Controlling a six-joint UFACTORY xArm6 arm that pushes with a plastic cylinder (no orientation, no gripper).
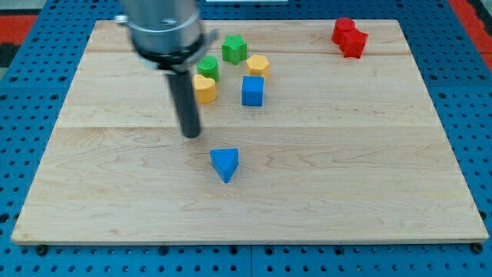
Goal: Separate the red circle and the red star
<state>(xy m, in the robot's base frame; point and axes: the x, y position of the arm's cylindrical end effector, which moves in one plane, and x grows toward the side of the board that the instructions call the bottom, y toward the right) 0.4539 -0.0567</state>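
My tip [191,135] rests on the pale wooden table [369,177] left of centre, with no gripper on the arm to open or close; it is a bare dark rod touching nothing. The two red blocks, a red circle [343,29] and a red star [354,43], sit pressed together near the view's top right corner, well apart from my tip; which is which is hard to make out. Between lie a green star-like block [234,49], a green round block [207,68], two yellow blocks [204,88] [258,65] and a blue cube [252,91], with a blue triangular block [225,163] just below my tip. The approach seems barely begun: next I judge the tip must travel right, skirting the cluster, then wedge between the reds
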